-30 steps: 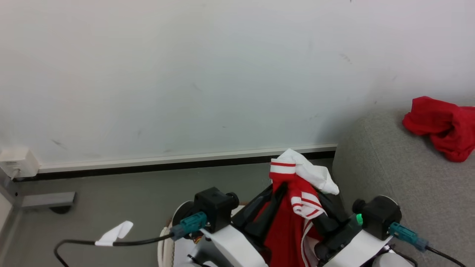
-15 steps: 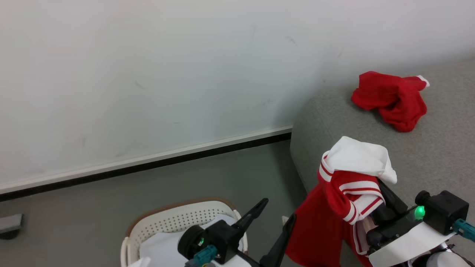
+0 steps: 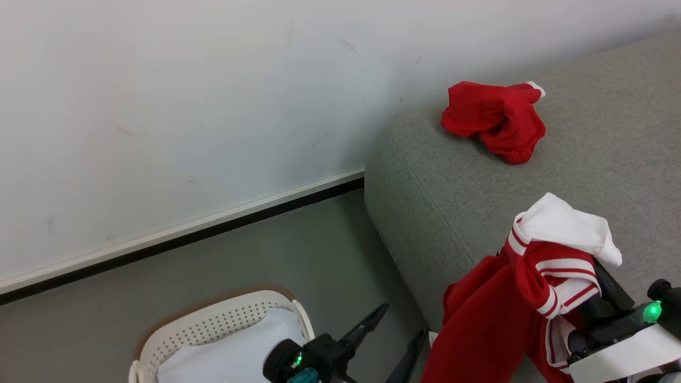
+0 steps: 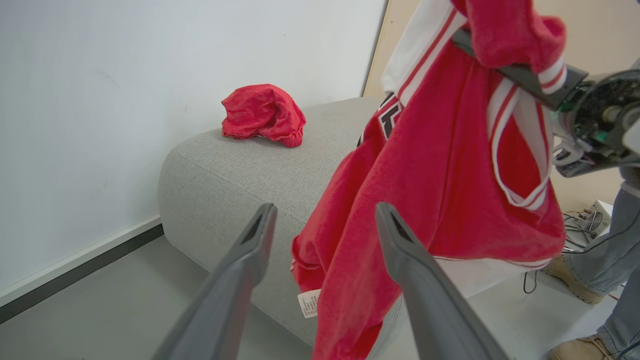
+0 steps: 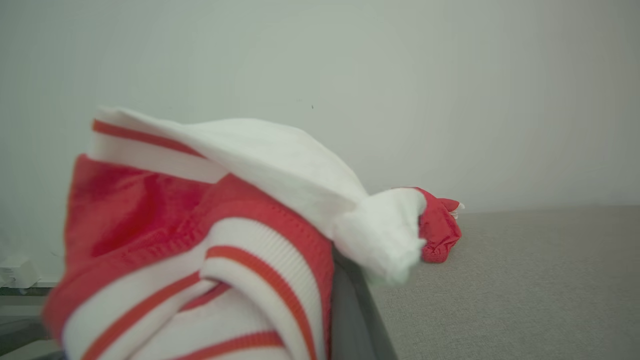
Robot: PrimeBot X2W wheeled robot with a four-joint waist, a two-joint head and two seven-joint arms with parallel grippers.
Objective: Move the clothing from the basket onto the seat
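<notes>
White wall (image 3: 186, 106) behind, faint scuffs. Pale skirting (image 3: 213, 226) with dark strip under it along wall foot. Grey floor (image 3: 266, 255) below. Flat white sheet (image 3: 229, 351) low left in head view. Left wrist view: person's jeans leg (image 4: 617, 240), tan boot (image 4: 570, 280), small wired box (image 4: 592, 220) just beside.

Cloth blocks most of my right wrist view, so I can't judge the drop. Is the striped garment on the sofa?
Observer: Not resting on it. In the head view the striped garment hangs from the right gripper at the sofa edge, and its lower part dangles beside the sofa's side.
Operator: Is the left gripper gripping it too?
Observer: No. The left wrist view shows the left gripper open and holding nothing.
Operator: Any red in the basket?
Observer: The part of the basket in the head view holds a white sheet and no red.
</notes>
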